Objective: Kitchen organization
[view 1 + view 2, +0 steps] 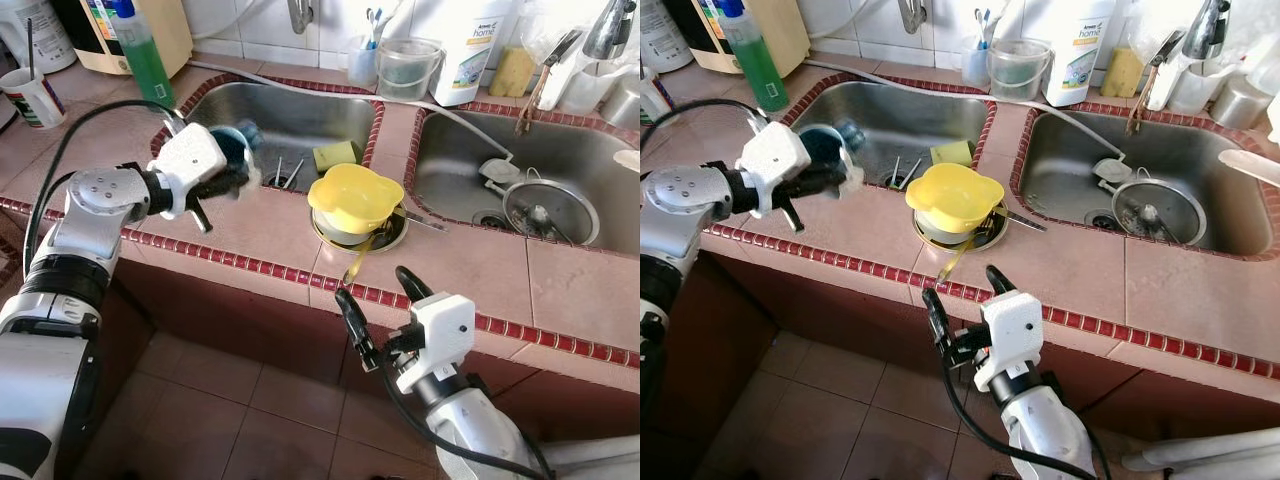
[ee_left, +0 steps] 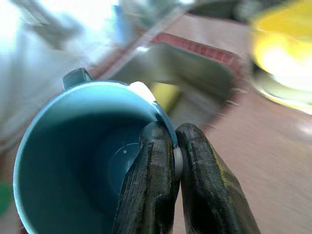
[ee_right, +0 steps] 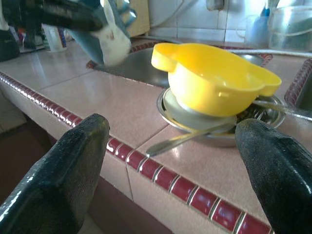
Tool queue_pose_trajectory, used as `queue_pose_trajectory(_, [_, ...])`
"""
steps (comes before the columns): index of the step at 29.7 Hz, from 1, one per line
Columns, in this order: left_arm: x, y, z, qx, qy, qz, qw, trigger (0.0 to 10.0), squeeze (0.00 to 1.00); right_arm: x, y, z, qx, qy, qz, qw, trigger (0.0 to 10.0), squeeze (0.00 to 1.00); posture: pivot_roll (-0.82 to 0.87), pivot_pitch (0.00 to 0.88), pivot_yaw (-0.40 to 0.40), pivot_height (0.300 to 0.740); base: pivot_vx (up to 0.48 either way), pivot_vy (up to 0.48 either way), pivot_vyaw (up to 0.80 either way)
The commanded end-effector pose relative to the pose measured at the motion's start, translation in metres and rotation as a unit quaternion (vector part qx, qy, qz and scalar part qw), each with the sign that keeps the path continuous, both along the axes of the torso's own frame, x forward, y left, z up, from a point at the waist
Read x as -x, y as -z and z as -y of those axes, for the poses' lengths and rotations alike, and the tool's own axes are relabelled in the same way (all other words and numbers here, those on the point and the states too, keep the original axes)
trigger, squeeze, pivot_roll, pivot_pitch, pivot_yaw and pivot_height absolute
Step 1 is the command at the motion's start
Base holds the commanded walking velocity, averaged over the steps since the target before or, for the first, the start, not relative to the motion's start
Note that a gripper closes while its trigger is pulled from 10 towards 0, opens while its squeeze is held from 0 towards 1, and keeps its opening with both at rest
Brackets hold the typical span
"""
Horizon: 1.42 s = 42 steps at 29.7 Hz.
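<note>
My left gripper (image 1: 232, 172) is shut on the rim of a teal blue cup (image 1: 237, 148), held tilted above the counter at the left sink's near edge; the wrist view shows both fingers (image 2: 161, 190) pinching the cup's rim (image 2: 92, 146). A yellow bowl (image 1: 355, 197) sits on a stack of metal plates (image 1: 378, 236) with a spoon (image 1: 358, 262), on the counter between the two sinks. My right gripper (image 1: 375, 312) hangs open at the counter's front edge, facing the yellow bowl (image 3: 214, 83).
The left sink (image 1: 290, 115) holds a green sponge (image 1: 335, 154) and cutlery. The right sink (image 1: 570, 170) holds a metal strainer (image 1: 550, 210). A green soap bottle (image 1: 145, 55), a mug (image 1: 35, 97), a plastic jug (image 1: 408, 66) and a detergent bottle (image 1: 470, 50) line the back.
</note>
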<state>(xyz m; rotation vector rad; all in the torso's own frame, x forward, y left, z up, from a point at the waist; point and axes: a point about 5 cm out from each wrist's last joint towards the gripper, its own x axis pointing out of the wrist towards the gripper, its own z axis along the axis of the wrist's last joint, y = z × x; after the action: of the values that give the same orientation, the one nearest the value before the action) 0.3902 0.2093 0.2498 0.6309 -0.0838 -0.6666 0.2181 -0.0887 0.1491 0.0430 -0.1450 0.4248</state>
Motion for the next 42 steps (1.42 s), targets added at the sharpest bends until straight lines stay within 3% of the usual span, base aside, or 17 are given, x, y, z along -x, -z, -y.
queue_pose_trajectory(1, [-0.002, -0.013, -0.003, 0.021, -0.019, 0.025, 0.999, 10.0, 0.00, -0.002, 0.001, 0.000, -0.005, 0.004, 0.001, 1.000, 10.0, 0.00, -0.16, 0.094, 0.035, 0.732, 0.000, 0.000, 0.00])
queue_pose_trajectory(3, [-0.002, -0.019, -0.002, 0.084, -0.039, 0.049, 0.994, 10.0, 0.00, -0.010, -0.001, 0.002, -0.008, 0.014, 0.008, 1.000, 10.0, 0.00, -0.16, 0.073, 0.025, 0.732, 0.000, 0.000, 0.00])
queue_pose_trajectory(6, [-0.002, -0.022, 0.001, 0.118, -0.053, 0.064, 0.990, 10.0, 0.00, -0.016, -0.003, 0.003, -0.012, 0.024, 0.014, 1.000, 10.0, 0.00, -0.16, 0.056, 0.017, 0.732, 0.000, 0.000, 0.00])
queue_pose_trajectory(10, [0.003, -0.017, 0.009, 0.200, -0.073, 0.081, 0.974, 10.0, 0.00, -0.028, -0.009, 0.003, -0.018, 0.042, 0.031, 0.998, 10.0, 0.00, -0.16, 0.025, 0.013, 0.732, 0.000, 0.000, 0.00])
queue_pose_trajectory(11, [0.007, -0.013, 0.013, 0.237, -0.081, 0.088, 0.964, 10.0, 0.00, -0.034, -0.012, 0.004, -0.018, 0.051, 0.041, 0.998, 10.0, 0.00, -0.16, 0.020, 0.011, 0.732, 0.000, 0.000, 0.00])
queue_pose_trajectory(14, [0.018, 0.003, 0.029, 0.275, -0.089, 0.090, 0.953, 10.0, 0.00, -0.045, -0.017, 0.008, -0.016, 0.076, 0.057, 0.995, 10.0, 0.00, -0.16, 0.010, 0.005, 0.732, 0.000, 0.000, 0.00])
queue_pose_trajectory(16, [0.023, 0.012, 0.036, 0.278, -0.098, 0.087, 0.952, 10.0, 0.00, -0.050, -0.020, 0.012, -0.018, 0.092, 0.065, 0.994, 10.0, 0.00, -0.16, 0.009, 0.000, 0.732, 0.000, 0.000, 0.00])
queue_pose_trajectory(17, [0.024, 0.018, 0.037, 0.303, -0.112, 0.074, 0.943, 10.0, 0.00, -0.052, -0.020, 0.014, -0.017, 0.104, 0.068, 0.992, 10.0, 0.00, -0.16, 0.005, -0.003, 0.732, 0.000, 0.000, 0.00])
queue_pose_trajectory(20, [0.025, 0.022, 0.039, 0.320, -0.120, 0.063, 0.938, 10.0, 0.00, -0.054, -0.021, 0.015, -0.016, 0.109, 0.069, 0.992, 10.0, 0.00, -0.17, 0.004, -0.003, 0.732, 0.000, 0.000, 0.00])
queue_pose_trajectory(25, [0.044, 0.048, 0.060, 0.364, -0.143, 0.028, 0.920, 10.0, 0.00, -0.067, -0.024, 0.026, -0.014, 0.153, 0.088, 0.984, 10.0, 0.00, -0.18, 0.000, -0.006, 0.732, 0.000, 0.000, 0.00])
queue_pose_trajectory(30, [0.053, 0.063, 0.069, 0.391, -0.156, 0.006, 0.907, 10.0, 0.00, -0.072, -0.026, 0.031, -0.014, 0.170, 0.095, 0.981, 10.0, 0.00, -0.18, 0.000, -0.008, 0.732, 0.000, 0.000, 0.00])
queue_pose_trajectory(32, [0.056, 0.066, 0.072, 0.387, -0.157, 0.011, 0.908, 10.0, 0.00, -0.075, -0.027, 0.032, -0.015, 0.172, 0.098, 0.980, 10.0, 0.00, -0.19, 0.000, -0.011, 0.732, 0.000, 0.000, 0.00])
queue_pose_trajectory(35, [0.059, 0.064, 0.073, 0.403, -0.162, 0.024, 0.901, 10.0, 0.00, -0.077, -0.029, 0.032, -0.012, 0.175, 0.108, 0.978, 10.0, 0.00, -0.19, 0.000, -0.013, 0.732, 0.000, 0.000, 0.00])
queue_pose_trajectory(42, [0.059, 0.064, 0.076, 0.380, -0.160, 0.026, 0.911, 10.0, 0.00, -0.081, -0.029, 0.033, -0.014, 0.176, 0.112, 0.978, 10.0, 0.00, -0.18, 0.000, -0.013, 0.732, 0.000, 0.000, 0.00])
